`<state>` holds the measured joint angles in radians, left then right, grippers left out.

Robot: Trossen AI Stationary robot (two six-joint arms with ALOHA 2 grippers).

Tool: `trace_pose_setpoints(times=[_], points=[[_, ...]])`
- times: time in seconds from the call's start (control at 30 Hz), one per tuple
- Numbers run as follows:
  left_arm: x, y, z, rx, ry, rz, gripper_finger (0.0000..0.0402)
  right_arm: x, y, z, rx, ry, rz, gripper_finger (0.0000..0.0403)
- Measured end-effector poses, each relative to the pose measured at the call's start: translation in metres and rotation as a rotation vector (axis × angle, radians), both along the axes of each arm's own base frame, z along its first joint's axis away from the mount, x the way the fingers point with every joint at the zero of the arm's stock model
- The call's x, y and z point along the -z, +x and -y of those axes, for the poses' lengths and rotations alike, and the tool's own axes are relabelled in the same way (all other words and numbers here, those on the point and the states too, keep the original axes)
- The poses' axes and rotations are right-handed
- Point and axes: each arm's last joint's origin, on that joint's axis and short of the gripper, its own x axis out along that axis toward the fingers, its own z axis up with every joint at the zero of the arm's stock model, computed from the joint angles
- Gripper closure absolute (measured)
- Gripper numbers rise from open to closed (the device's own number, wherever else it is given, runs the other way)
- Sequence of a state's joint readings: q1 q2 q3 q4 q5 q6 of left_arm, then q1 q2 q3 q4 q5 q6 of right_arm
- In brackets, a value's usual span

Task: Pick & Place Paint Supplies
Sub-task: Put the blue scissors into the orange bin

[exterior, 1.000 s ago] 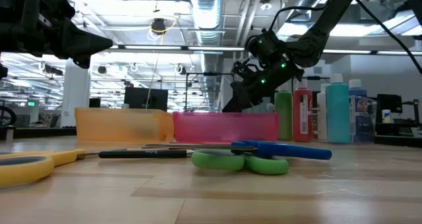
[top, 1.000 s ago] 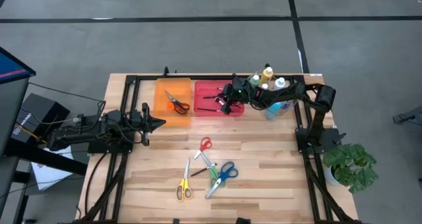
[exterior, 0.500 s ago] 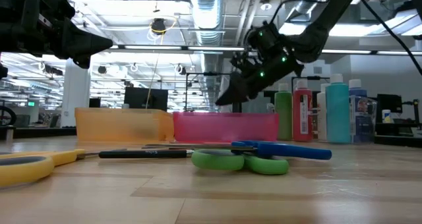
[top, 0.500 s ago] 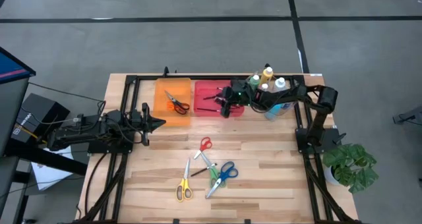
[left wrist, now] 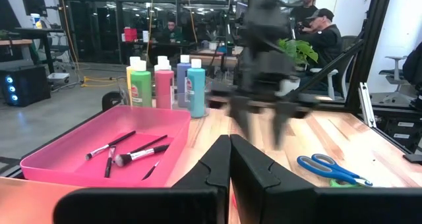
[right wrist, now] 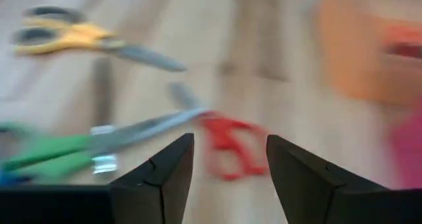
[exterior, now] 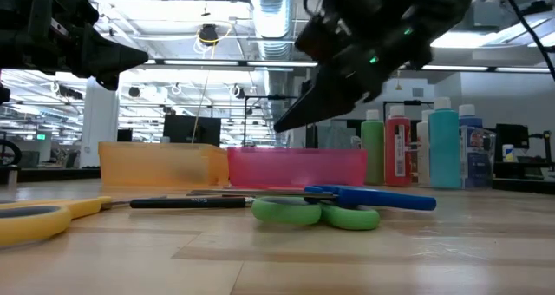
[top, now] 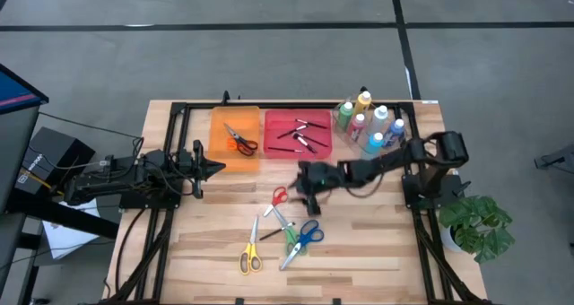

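Right pincer moved off pink tray, blurred

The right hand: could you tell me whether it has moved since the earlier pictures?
Yes. The right hand left the pink plastic tray and now sits nearer the red-handled scissors.

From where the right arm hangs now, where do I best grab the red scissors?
Probably from straight above, closing across the red scissors where handles meet blades: they lie flat on the table, loops nearest the trays. The right end effector hangs open just beside them.
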<state>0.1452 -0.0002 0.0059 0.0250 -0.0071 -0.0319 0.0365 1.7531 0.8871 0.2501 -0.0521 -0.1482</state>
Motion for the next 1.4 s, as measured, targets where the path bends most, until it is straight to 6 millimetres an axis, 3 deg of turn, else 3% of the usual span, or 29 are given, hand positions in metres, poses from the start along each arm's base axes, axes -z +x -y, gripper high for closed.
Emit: trace_pose_setpoints(times=[0.17,0.33,0.5,1.07,1.4], points=[[0.000,0.000,0.000,0.000,0.000,0.000,0.0399,0.001,-0.007,-0.051,-0.082,0.039,-0.024,0.0215],[0.000,0.000,0.000,0.000,0.000,0.000,0.0399,0.014,-0.023,-0.074,-0.007,-0.008,-0.185,0.0215],[0.000,0.000,0.000,0.000,0.000,0.000,0.0399,0.022,-0.035,-0.077,0.057,-0.009,-0.311,0.0208],[0.000,0.000,0.000,0.000,0.000,0.000,0.0399,0.023,-0.035,-0.079,0.042,-0.005,-0.318,0.0197],[0.000,0.000,0.000,0.000,0.000,0.000,0.0399,0.052,-0.030,-0.078,0.048,-0.021,-0.397,0.0204]])
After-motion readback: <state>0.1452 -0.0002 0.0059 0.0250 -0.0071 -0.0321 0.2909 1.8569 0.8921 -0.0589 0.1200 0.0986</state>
